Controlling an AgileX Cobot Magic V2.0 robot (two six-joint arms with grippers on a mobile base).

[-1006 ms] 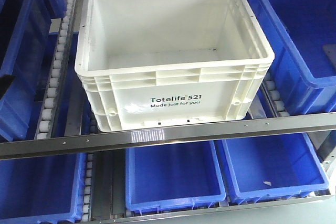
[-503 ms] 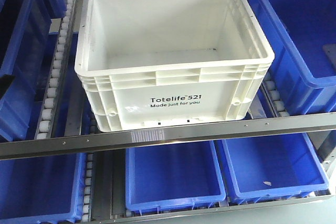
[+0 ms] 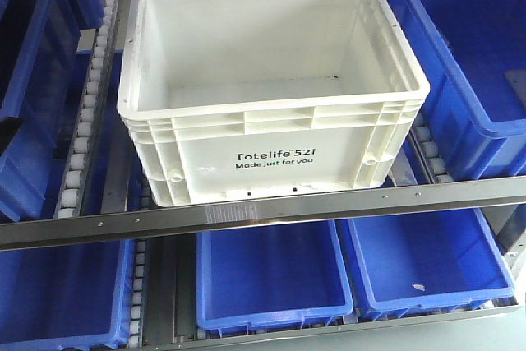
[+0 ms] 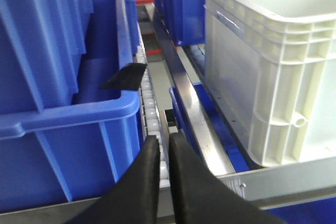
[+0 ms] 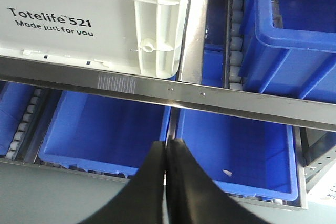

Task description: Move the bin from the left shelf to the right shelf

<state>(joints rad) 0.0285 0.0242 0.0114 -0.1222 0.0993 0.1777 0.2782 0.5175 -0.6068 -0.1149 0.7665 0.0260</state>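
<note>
The left shelf (image 3: pixel 460 192), with the striped label on its front rail, still carries the bin (image 3: pixel 271 92), which rests on the roller tracks just behind that rail; the move has not begun, with the grippers yet to reach and take hold of it. The bin sits ahead and to the right of the left gripper (image 4: pixel 164 153), ahead and to the left of the right gripper (image 5: pixel 168 156). Neither touches it. Both grippers' fingers are pressed together on nothing.
</note>
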